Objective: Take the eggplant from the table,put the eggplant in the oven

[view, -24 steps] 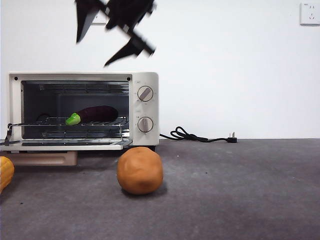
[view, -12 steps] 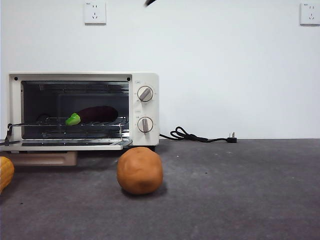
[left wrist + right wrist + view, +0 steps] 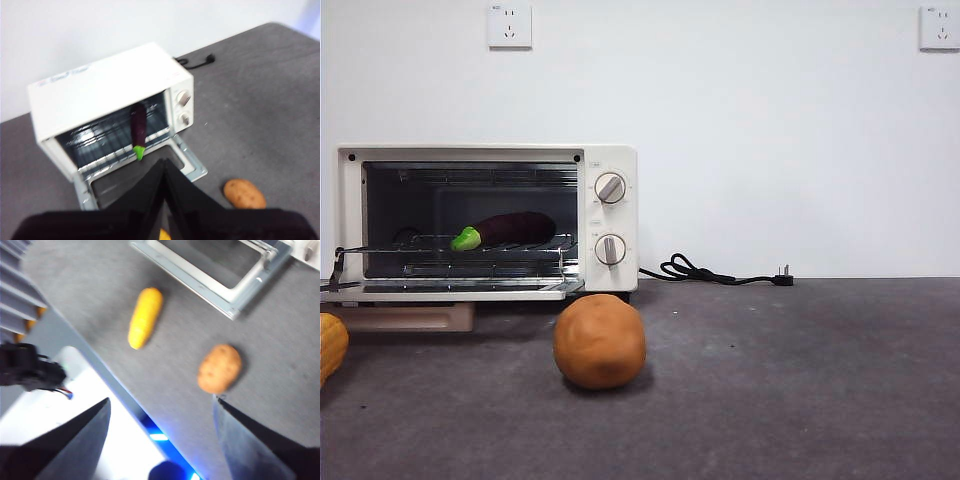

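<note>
The eggplant (image 3: 506,229) lies on the wire rack inside the oven (image 3: 485,220), green cap toward the open door. From above, the left wrist view shows the eggplant (image 3: 138,125) lying front to back on the rack of the oven (image 3: 107,87). My left gripper (image 3: 163,163) hovers high above the dropped door, well clear of the eggplant, its jaws shut together on nothing. My right gripper (image 3: 160,407) is open and empty, high over the table's (image 3: 790,380) front edge. Neither gripper shows in the front view.
An orange-brown ball-like item (image 3: 600,340) sits in front of the oven's knob side. A yellow ridged item (image 3: 145,317) lies left of it, near the lowered oven door (image 3: 220,275). A black power cord (image 3: 720,273) trails along the wall.
The dark arm that hung above the oven has lifted up out of the front view. The eggplant has stayed still on the rack.
</note>
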